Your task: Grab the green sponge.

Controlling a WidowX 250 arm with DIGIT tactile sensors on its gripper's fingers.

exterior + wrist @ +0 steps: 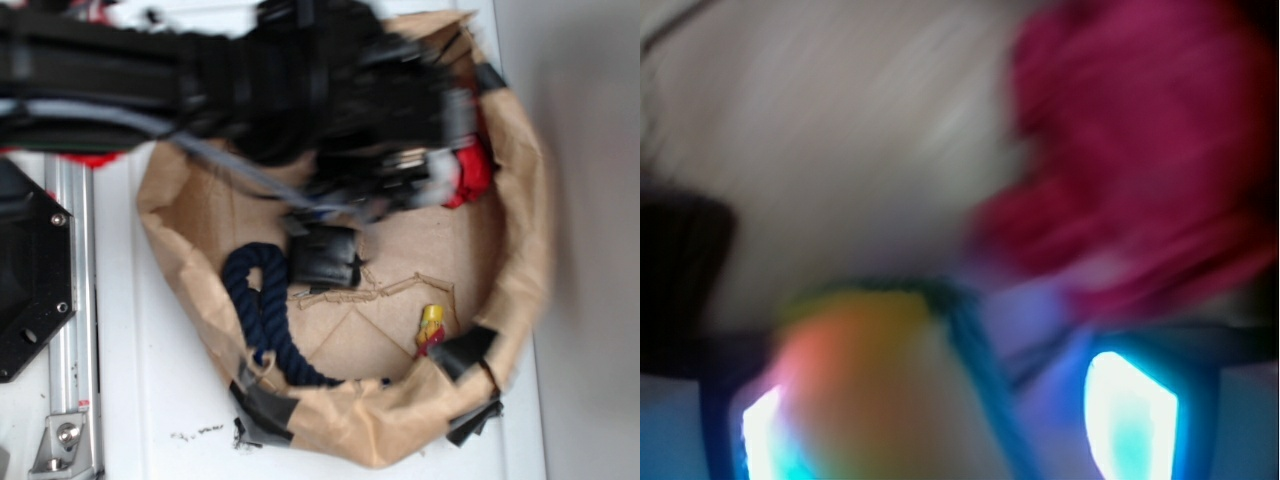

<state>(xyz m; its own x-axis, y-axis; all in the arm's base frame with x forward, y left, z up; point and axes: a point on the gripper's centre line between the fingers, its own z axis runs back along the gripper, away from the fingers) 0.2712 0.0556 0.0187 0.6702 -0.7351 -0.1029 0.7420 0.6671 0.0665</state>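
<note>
At the left edge of the white surface (160,400) lie a flat black metal plate (30,270) and, just beside it, a silver metal rail (75,300). Right of these stands a round nest of crumpled brown paper (520,260), patched with black tape (465,350) along its near rim.

Inside it, by the left wall, a thick dark blue rope (260,300) curves in a loop. Just right of the rope's top sits a squat black block (325,255). Farther right, near the near-right rim, is a small yellow and red piece (430,325). My arm reaches in over the far edge, heavily blurred, and my tool (435,175) hangs over the far-right part of the nest, close beside a bright red crumpled thing (475,175).

In the wrist view everything is smeared. My tool (945,420) stands with its two glowing pads (1130,410) well apart, nothing clamped between them. Against the left pad is a rounded blur (860,390), orange-yellow with a greenish top edge. The red thing (1140,150) fills the upper right.

I cannot make out the green sponge with certainty in either view. The blur by my left pad may be it, but I cannot tell.
</note>
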